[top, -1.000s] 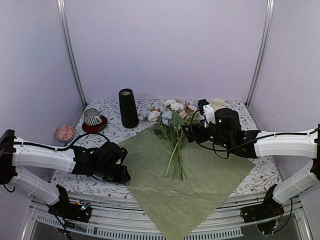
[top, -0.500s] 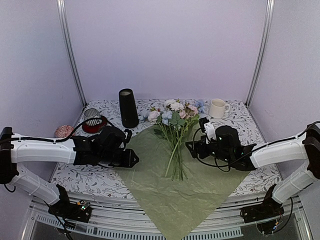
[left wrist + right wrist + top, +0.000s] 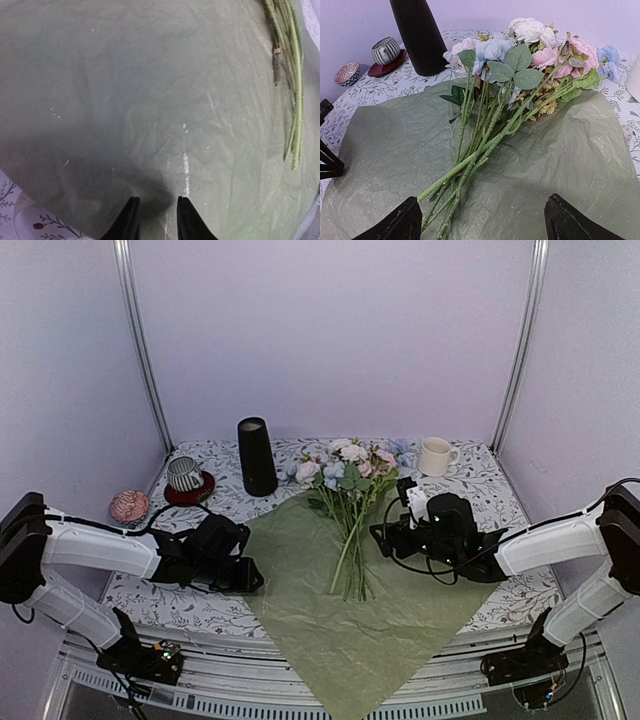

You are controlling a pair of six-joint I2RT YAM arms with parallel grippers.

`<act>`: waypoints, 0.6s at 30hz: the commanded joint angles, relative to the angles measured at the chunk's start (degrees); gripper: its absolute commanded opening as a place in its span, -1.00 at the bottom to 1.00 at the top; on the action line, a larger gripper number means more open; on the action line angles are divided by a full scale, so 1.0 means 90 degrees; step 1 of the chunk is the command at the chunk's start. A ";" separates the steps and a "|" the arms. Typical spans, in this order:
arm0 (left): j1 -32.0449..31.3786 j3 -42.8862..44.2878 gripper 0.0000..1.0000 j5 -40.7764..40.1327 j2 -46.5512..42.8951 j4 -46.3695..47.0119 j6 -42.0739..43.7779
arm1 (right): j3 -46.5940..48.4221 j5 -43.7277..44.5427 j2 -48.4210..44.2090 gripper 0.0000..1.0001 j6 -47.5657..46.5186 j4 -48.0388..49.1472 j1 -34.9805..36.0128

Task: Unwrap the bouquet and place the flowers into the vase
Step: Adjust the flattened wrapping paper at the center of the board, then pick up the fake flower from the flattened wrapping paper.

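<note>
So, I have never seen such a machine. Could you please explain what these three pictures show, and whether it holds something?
It is a robot with two arms, each ending in a two-finger gripper. The wide picture comes from a camera above and behind the arms. The other two come from cameras on the wrists, looking past the fingers. On the patterned table lies an opened green paper with the flowers on it. Behind stand a black vase, a white mug and a striped cup. The left gripper is at the paper's edge, jaws slightly apart. The right gripper is wide open beside the flowers. Neither holds anything.
</note>
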 commanded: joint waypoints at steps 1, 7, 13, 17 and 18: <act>0.0062 -0.0146 -0.44 0.0004 -0.0025 0.0030 -0.0127 | 0.0247 0.0054 0.0185 0.72 0.0070 0.0074 -0.0008; 0.0043 -0.0037 -0.47 -0.0105 -0.0547 -0.0091 0.0011 | 0.0405 0.0020 0.0368 0.72 0.0044 -0.0089 -0.0014; 0.0034 -0.0053 -0.43 0.0011 -0.1244 0.0663 0.0395 | 0.0525 -0.0032 0.0411 0.67 0.0051 -0.0160 -0.0021; 0.0032 -0.0121 -0.40 0.0426 -0.1143 0.1669 0.0481 | 0.0496 0.0300 0.0349 0.52 0.0314 -0.0276 -0.0021; 0.0023 -0.0116 -0.41 0.0511 -0.1039 0.1913 0.0463 | 0.0497 0.0300 0.0355 0.49 0.0369 -0.0299 -0.0022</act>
